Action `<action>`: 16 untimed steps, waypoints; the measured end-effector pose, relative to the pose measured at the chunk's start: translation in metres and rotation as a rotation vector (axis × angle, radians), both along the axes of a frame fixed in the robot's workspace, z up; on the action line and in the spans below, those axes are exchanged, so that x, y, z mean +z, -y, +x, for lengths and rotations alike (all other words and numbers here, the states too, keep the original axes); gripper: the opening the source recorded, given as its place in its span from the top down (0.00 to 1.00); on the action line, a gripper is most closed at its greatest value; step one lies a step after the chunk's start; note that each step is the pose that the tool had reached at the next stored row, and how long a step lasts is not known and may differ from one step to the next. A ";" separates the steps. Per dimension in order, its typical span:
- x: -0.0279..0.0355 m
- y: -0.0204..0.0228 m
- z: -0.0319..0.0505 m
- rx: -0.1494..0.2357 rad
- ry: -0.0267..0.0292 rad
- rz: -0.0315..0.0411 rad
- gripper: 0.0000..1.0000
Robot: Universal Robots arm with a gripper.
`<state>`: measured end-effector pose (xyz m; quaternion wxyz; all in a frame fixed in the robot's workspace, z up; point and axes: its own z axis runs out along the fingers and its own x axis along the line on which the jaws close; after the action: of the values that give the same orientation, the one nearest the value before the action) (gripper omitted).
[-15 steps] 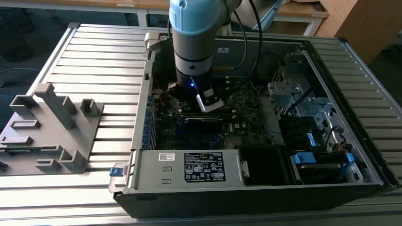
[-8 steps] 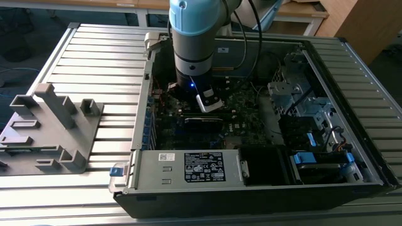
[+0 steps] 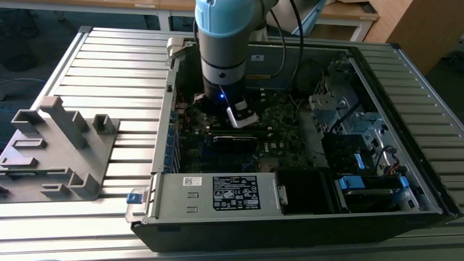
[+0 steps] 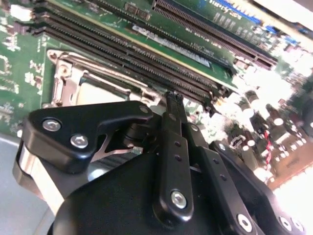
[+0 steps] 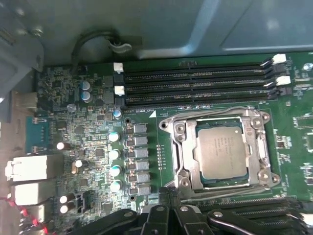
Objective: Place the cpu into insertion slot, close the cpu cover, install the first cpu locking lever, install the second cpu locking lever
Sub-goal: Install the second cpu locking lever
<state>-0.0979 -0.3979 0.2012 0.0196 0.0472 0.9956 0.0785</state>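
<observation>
The cpu, a dull silver square, lies flat in the insertion slot on the green motherboard. The cpu cover, a thin silver frame, lies down around the chip's edges, which show through its window. In the second wrist view the cover and a strip of the cpu sit just beyond the black fingers. My gripper hovers beside the socket's edge, shut with nothing between its fingertips. The same gripper appears in the first wrist view, close to the socket's rim. The arm reaches down into the open computer case.
Long black memory slots run along one side of the socket, with more slots nearby. Capacitors stand beside it. The case walls, a power supply box and drive bays hem the board. A grey fixture sits on the table at the exterior view's left.
</observation>
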 end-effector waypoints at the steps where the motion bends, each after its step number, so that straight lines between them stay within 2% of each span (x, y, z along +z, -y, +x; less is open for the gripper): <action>1: 0.0027 0.0000 0.0000 0.000 -0.0001 -0.0001 0.89; 5: 0.0135 0.0000 0.0000 0.000 -0.0003 -0.0003 0.89; 9: 0.0139 -0.0002 0.0016 0.000 -0.0002 -0.0003 0.89; 12: 0.0138 -0.0012 0.0098 0.000 -0.0002 -0.0003 0.89; 16: 0.0135 -0.0022 0.0272 0.000 -0.0004 -0.0004 0.89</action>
<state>-0.0706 -0.3957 0.2147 0.0194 0.0473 0.9956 0.0783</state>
